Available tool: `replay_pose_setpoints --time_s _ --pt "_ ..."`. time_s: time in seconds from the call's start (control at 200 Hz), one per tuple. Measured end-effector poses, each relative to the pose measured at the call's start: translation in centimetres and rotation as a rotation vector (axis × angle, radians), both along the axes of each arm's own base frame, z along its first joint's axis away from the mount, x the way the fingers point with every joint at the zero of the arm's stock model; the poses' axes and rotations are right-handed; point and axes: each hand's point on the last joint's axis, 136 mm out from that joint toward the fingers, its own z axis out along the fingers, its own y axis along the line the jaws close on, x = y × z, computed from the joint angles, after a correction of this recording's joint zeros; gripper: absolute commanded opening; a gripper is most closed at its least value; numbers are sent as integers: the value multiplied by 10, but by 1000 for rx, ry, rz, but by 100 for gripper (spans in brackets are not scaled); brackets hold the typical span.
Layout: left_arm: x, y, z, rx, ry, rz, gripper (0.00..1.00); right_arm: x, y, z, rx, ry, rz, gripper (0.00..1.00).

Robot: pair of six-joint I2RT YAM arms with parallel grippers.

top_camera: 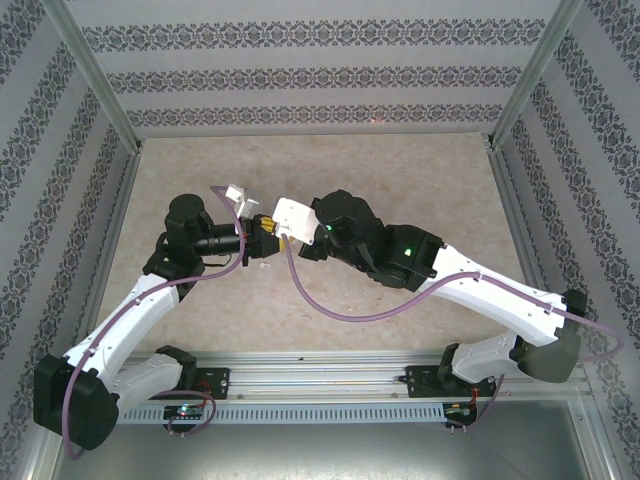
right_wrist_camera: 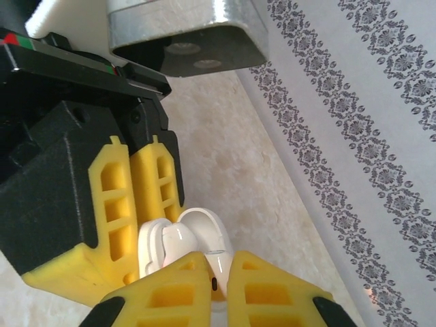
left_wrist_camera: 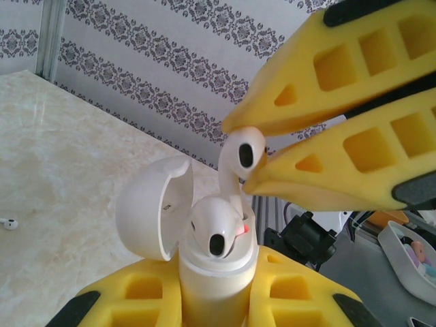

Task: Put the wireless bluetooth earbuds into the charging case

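Observation:
My left gripper (left_wrist_camera: 215, 289) is shut on the white charging case (left_wrist_camera: 212, 272), which stands upright between its yellow fingers with the lid (left_wrist_camera: 146, 211) swung open to the left. One earbud (left_wrist_camera: 212, 231) sits in the case, and a red light glows beside it. My right gripper (right_wrist_camera: 219, 264) is shut on a second earbud (left_wrist_camera: 245, 151). Its stem reaches down to the case's opening next to the seated one. In the right wrist view the held earbud (right_wrist_camera: 235, 262) shows between the pads, in front of the case (right_wrist_camera: 158, 248). Both grippers meet above mid-table (top_camera: 265, 228).
A tiny white piece (left_wrist_camera: 8, 223) lies on the marble tabletop (top_camera: 400, 180) to the left. A white tray (left_wrist_camera: 409, 269) with coloured bits stands at the right. Patterned walls (top_camera: 320, 75) enclose the table, and a metal rail (top_camera: 320, 365) runs along the near edge.

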Motion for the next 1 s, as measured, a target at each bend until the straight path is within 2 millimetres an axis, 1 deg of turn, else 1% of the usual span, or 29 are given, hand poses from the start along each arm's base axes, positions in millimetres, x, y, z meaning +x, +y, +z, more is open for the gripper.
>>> replay_pose_setpoints --time_s 0.295,0.739,0.939,0.999 --pt "0 0 0 0 0 -3 0 -4 2 -3 5 25 15 8" --pt "-2 -1 -1 1 5 -8 0 -8 0 -7 56 78 10 13" --pt "-1 0 -2 3 10 -5 0 -9 1 -9 75 102 14 22" --pt "0 0 -1 3 7 3 0 -13 3 -11 78 122 32 24"
